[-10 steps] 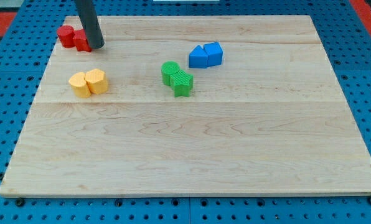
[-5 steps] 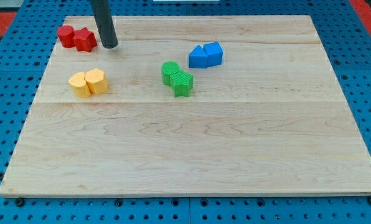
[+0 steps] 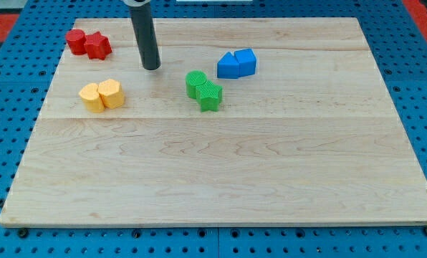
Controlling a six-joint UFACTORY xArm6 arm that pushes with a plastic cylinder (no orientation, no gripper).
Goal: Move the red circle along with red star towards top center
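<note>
The red circle and the red star sit touching each other at the board's top left corner, the circle on the left. My tip rests on the board to the right of and a little below the red star, clearly apart from it. It stands between the red pair and the green blocks.
Two yellow blocks sit side by side below the red pair. A green circle touches a green star near the middle. Two blue blocks sit to the upper right of them. The wooden board lies on a blue pegboard.
My tip has moved right and slightly down, away from the red star it stood beside. The red blocks have not moved.
</note>
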